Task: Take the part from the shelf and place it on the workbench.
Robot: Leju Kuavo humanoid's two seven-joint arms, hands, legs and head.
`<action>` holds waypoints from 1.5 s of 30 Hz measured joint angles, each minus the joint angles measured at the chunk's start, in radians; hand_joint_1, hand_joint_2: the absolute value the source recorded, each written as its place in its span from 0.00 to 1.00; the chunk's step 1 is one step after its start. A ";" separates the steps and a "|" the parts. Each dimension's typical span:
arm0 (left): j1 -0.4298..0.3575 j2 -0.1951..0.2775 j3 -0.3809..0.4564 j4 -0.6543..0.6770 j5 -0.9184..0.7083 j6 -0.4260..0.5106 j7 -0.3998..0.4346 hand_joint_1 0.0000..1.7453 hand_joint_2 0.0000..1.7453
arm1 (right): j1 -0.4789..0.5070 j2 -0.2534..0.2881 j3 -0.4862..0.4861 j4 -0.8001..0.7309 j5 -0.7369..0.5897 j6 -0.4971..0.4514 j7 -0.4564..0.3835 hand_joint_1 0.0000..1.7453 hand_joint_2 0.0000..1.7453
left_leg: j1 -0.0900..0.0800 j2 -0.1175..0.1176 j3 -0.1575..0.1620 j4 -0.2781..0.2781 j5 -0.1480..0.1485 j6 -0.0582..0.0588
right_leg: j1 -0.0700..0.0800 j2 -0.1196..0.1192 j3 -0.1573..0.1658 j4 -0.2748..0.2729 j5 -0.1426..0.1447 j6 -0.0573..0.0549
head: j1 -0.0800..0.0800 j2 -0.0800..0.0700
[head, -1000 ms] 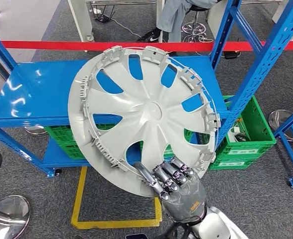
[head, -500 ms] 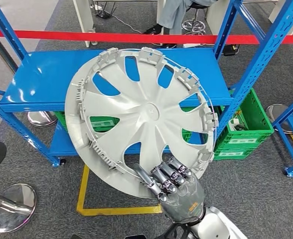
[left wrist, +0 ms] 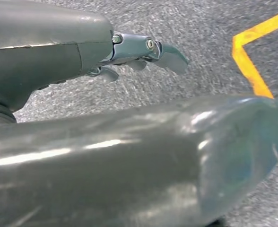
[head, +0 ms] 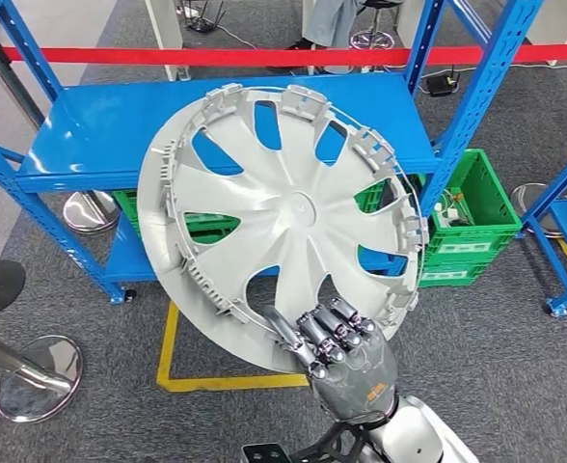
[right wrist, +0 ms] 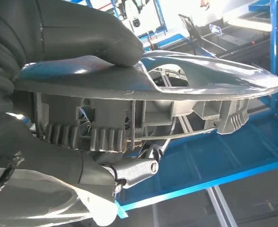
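Note:
The part is a large silver-grey wheel cover with spoke cut-outs and clips round its rim, seen from its inner side. My right hand grips its near edge, dark fingers curled over the rim, and holds it up in front of the blue shelf. In the right wrist view the thick thumb presses on one face of the wheel cover and the fingers hook the clipped side. My left hand hangs over grey carpet, its fingers stretched out and holding nothing.
Green crates stand under the shelf board. Red barrier tape runs behind the shelf, with a seated person beyond it. A yellow floor line and round metal bases lie at the left. Another blue rack stands right.
The whole picture has shifted: the shelf and tape sit higher and look a little farther off, so the camera moved. The wheel cover stays in my right hand's grip.

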 joint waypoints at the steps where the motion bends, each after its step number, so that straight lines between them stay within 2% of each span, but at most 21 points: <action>1: -0.001 0.000 0.000 0.000 -0.001 0.000 0.001 0.00 0.00 | 0.000 0.001 0.000 0.001 0.000 0.000 0.002 1.00 1.00 | -0.001 -0.002 0.025 -0.045 -0.014 0.005 | 0.000 0.001 -0.010 0.008 0.007 0.007 | 0.000 0.000; 5: -0.003 0.001 0.000 0.000 -0.003 -0.002 0.003 0.00 0.00 | -0.002 0.005 0.000 0.012 0.000 0.000 0.012 1.00 1.00 | -0.006 0.000 0.016 -0.071 -0.008 0.048 | -0.002 0.002 -0.026 0.016 0.020 0.032 | 0.000 0.000; 9: -0.006 0.003 0.000 0.000 -0.006 -0.005 0.005 0.00 0.00 | -0.006 0.005 0.003 0.026 0.000 0.000 0.023 1.00 1.00 | -0.010 0.006 -0.046 -0.072 0.046 0.072 | -0.004 0.006 -0.073 0.190 -0.163 0.041 | 0.003 0.000; 11: -0.006 0.003 0.000 0.000 -0.009 -0.005 0.007 0.00 0.00 | -0.008 0.005 0.005 0.034 0.000 0.000 0.032 1.00 1.00 | -0.015 0.007 -0.085 -0.071 0.074 0.073 | -0.003 0.006 -0.070 0.284 -0.183 0.038 | 0.004 0.000; 12: -0.006 0.003 0.000 0.000 -0.009 -0.005 0.008 0.00 0.00 | -0.008 0.005 0.006 0.039 0.000 0.000 0.036 1.00 1.00 | -0.019 0.008 -0.104 -0.071 0.088 0.073 | -0.001 0.006 -0.049 0.289 -0.158 0.033 | 0.004 0.000; 14: -0.006 0.003 0.000 0.000 -0.010 -0.006 0.010 0.00 0.00 | -0.009 0.006 0.006 0.047 0.000 0.000 0.045 1.00 1.00 | -0.024 0.008 -0.135 -0.070 0.116 0.072 | 0.007 0.006 0.047 0.199 -0.109 0.015 | 0.003 0.000; 16: -0.006 0.002 0.000 0.000 -0.010 -0.007 0.013 0.00 0.00 | -0.011 0.009 0.007 0.051 0.000 0.000 0.053 1.00 1.00 | -0.028 0.007 -0.151 -0.070 0.140 0.066 | 0.018 0.005 0.173 0.032 -0.128 -0.003 | 0.003 0.000; 18: -0.005 0.002 0.000 0.000 -0.010 -0.009 0.016 0.00 0.00 | -0.012 0.012 0.008 0.054 0.000 0.000 0.060 1.00 1.00 | -0.026 0.007 -0.156 -0.078 0.166 0.056 | 0.026 0.007 0.225 -0.061 -0.152 -0.009 | 0.004 0.000; 20: -0.002 0.003 0.000 0.000 -0.010 -0.010 0.018 0.00 0.00 | -0.013 0.014 0.010 0.060 0.000 0.000 0.062 1.00 1.00 | -0.022 0.007 -0.161 -0.086 0.173 0.042 | 0.025 0.006 0.206 -0.069 -0.132 -0.016 | 0.004 0.000; 21: 0.000 0.004 0.000 0.000 -0.010 -0.010 0.018 0.00 0.00 | -0.013 0.014 0.011 0.062 0.000 0.000 0.062 1.00 1.00 | -0.021 0.006 -0.166 -0.074 0.147 0.035 | 0.023 0.004 0.195 -0.071 -0.118 -0.024 | 0.002 0.000; 24: 0.004 0.005 0.000 0.000 -0.010 -0.010 0.020 0.00 0.00 | -0.012 0.017 0.016 0.069 0.000 0.000 0.063 1.00 1.00 | -0.018 0.005 -0.191 0.078 -0.015 0.021 | 0.023 0.000 0.153 -0.069 -0.077 -0.037 | -0.004 0.000; 26: 0.003 0.006 0.000 0.000 -0.010 -0.010 0.020 0.00 0.00 | -0.011 0.017 0.017 0.073 0.000 0.000 0.064 1.00 1.00 | -0.018 0.005 -0.192 0.192 -0.047 0.017 | 0.024 -0.001 0.114 -0.058 -0.050 -0.037 | -0.004 0.000; 27: 0.003 0.006 0.000 0.000 -0.010 -0.010 0.020 0.00 0.00 | -0.011 0.017 0.017 0.074 0.000 0.000 0.065 1.00 1.00 | -0.018 0.005 -0.177 0.211 -0.026 0.018 | 0.024 -0.001 0.093 -0.050 -0.038 -0.036 | -0.004 0.000; 29: 0.002 0.009 0.000 -0.001 -0.010 -0.010 0.020 0.00 0.00 | -0.011 0.017 0.018 0.075 0.000 0.000 0.070 1.00 1.00 | -0.020 0.004 -0.097 0.145 0.026 0.026 | 0.024 -0.001 0.050 -0.031 -0.019 -0.031 | -0.004 0.000; 31: 0.001 0.012 0.000 -0.002 -0.010 -0.010 0.020 0.00 0.00 | -0.010 0.019 0.020 0.075 0.000 0.000 0.077 1.00 1.00 | -0.025 0.002 0.019 -0.010 0.008 0.042 | 0.026 0.000 0.023 -0.015 -0.004 -0.023 | -0.004 0.000; 33: -0.001 0.014 0.000 -0.003 -0.011 -0.008 0.020 0.00 0.00 | -0.010 0.021 0.021 0.076 0.000 0.000 0.080 1.00 1.00 | -0.031 0.001 0.076 -0.106 -0.024 0.055 | 0.025 -0.002 0.011 -0.010 0.014 -0.013 | -0.004 0.000; 36: -0.001 0.013 0.000 -0.003 -0.011 -0.007 0.020 0.00 0.00 | -0.010 0.022 0.024 0.077 0.000 0.000 0.080 1.00 1.00 | -0.029 0.006 0.056 -0.125 0.005 0.072 | 0.022 0.002 -0.005 -0.001 0.008 0.003 | -0.004 0.000; 40: -0.002 0.012 0.000 -0.003 -0.010 -0.006 0.021 0.00 0.00 | -0.009 0.022 0.029 0.080 0.000 0.000 0.080 1.00 1.00 | -0.023 0.013 -0.011 -0.127 0.062 0.082 | 0.010 0.007 -0.059 0.200 -0.168 0.028 | 0.000 0.000; 41: -0.002 0.012 0.000 -0.003 -0.010 -0.006 0.021 0.00 0.00 | -0.009 0.022 0.030 0.081 0.000 0.000 0.080 1.00 1.00 | -0.023 0.015 -0.031 -0.125 0.076 0.080 | 0.007 0.007 -0.060 0.249 -0.174 0.032 | 0.000 0.000; 43: -0.002 0.011 0.000 -0.003 -0.010 -0.007 0.021 0.00 0.00 | -0.009 0.022 0.031 0.085 0.000 0.000 0.080 1.00 1.00 | -0.019 0.017 -0.072 -0.117 0.103 0.072 | 0.001 0.007 -0.022 0.263 -0.120 0.040 | 0.000 0.000; 45: -0.003 0.012 0.000 -0.004 -0.010 -0.009 0.021 0.00 0.00 | -0.011 0.023 0.031 0.087 0.000 0.000 0.082 1.00 1.00 | -0.016 0.016 -0.106 -0.103 0.124 0.061 | -0.006 0.008 0.085 0.145 -0.084 0.048 | 0.001 0.000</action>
